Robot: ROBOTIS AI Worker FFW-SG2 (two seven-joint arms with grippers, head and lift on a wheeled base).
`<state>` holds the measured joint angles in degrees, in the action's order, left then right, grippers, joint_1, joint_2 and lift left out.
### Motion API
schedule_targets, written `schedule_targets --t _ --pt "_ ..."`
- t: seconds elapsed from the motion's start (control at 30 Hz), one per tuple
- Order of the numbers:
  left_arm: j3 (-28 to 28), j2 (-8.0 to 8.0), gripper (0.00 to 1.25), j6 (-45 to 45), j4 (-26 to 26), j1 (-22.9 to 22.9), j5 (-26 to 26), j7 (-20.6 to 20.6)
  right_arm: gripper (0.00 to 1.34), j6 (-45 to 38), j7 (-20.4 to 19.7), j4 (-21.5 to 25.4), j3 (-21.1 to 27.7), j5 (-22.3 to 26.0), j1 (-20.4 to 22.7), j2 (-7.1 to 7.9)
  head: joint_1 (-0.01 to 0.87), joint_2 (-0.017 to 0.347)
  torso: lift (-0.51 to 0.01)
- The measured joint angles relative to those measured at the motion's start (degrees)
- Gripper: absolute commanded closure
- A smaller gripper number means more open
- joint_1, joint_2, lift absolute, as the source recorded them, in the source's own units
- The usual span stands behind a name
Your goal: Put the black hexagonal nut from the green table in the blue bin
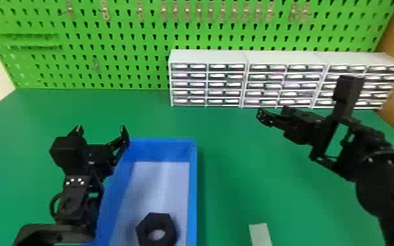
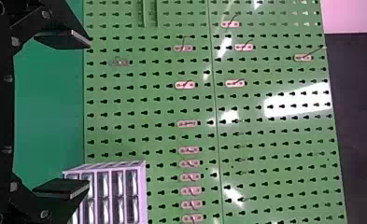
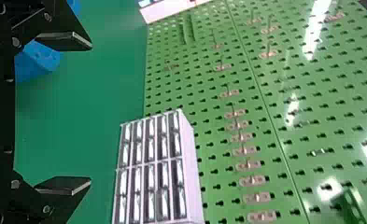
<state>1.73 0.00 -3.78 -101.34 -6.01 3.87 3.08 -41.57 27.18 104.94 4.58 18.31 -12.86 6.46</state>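
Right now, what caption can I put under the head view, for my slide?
Black hexagonal nut inside the blue bin, left gripper open and empty.

the head view is looking forward and down over the bench (image 1: 232, 131), from well back of the drawer cabinet (image 1: 246, 78). nearer in, the left wrist view is facing the pegboard (image 1: 124, 32) behind the cabinet from off to its left; the right wrist view is angling leftward from in front of it. all three are sharing parts of cabinet, pegboard and bench.

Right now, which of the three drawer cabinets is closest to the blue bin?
The leftmost cabinet, beyond the far end of the blue bin; the middle cabinet and rightmost cabinet stand farther right.
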Motion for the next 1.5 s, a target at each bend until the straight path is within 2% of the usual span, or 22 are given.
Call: schedule_targets --t 0.27,0.6,0.83,1.03,1.1,1.27,1.5 --pt "0.01 0.00 0.22 0.00 0.00 -0.06 -0.07 0.00 0.26 5.80 -4.70 0.00 0.41 1.95 3.61 -0.77 0.657 0.057 -0.095" --pt "-0.11 0.00 0.22 0.00 0.01 -0.07 -0.12 0.00 0.26 12.35 -9.52 0.00 -1.46 0.91 7.50 -1.91 0.657 0.057 -0.095" --pt "0.00 0.00 0.22 0.00 0.01 -0.14 -0.20 0.00 0.26 16.64 -11.47 0.00 -3.67 -3.38 10.16 -2.68 0.657 0.057 -0.095" --pt "-0.01 0.00 0.22 0.00 0.01 -0.21 -0.30 0.00 0.26 21.93 -12.69 0.00 -3.21 -10.70 12.95 -5.26 0.657 0.057 -0.095" --pt "-0.06 0.00 0.22 0.00 0.01 -0.26 -0.33 0.00 0.26 23.64 -14.36 -0.05 -3.18 -12.18 13.73 -5.66 0.657 0.057 -0.095" --pt "-0.17 0.00 0.22 0.00 0.01 -0.38 -0.42 0.00 0.26 29.32 -22.62 -1.18 -5.93 -13.24 15.81 -4.48 0.657 0.057 -0.095" --pt "-0.36 0.00 0.22 0.00 0.01 -0.56 -0.52 0.00 0.26 30.60 -24.33 -2.50 -8.08 -15.18 16.58 -3.55 0.657 0.057 -0.095"
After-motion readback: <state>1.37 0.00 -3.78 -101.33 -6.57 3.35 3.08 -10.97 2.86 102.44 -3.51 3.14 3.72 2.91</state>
